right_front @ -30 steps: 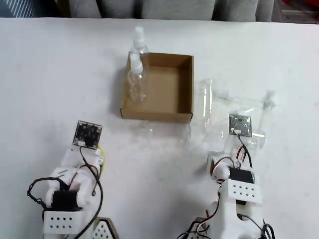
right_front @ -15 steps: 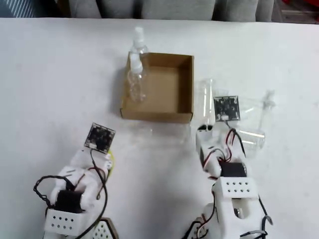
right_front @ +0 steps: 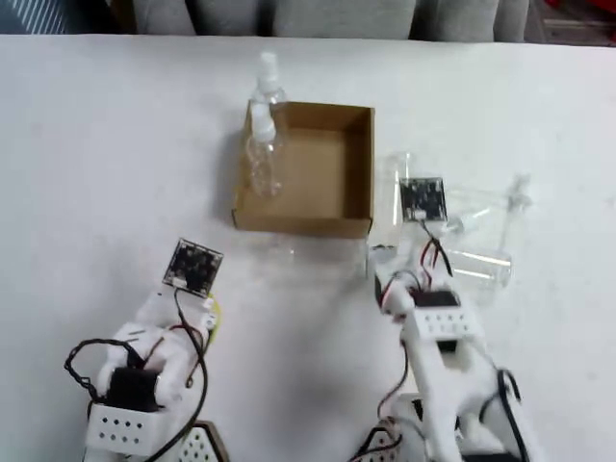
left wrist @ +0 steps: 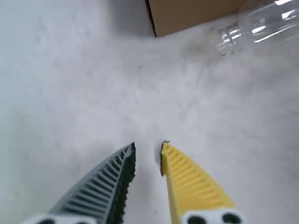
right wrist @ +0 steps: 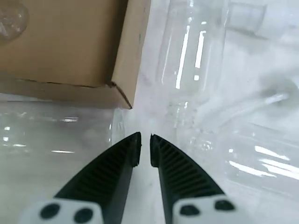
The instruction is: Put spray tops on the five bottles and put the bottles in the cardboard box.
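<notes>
Right gripper: nearly closed, empty, lower centre; I aimed it at the bottle
Left gripper: slightly ajar, empty, idle

Lab or office, white table, grey seats
</notes>
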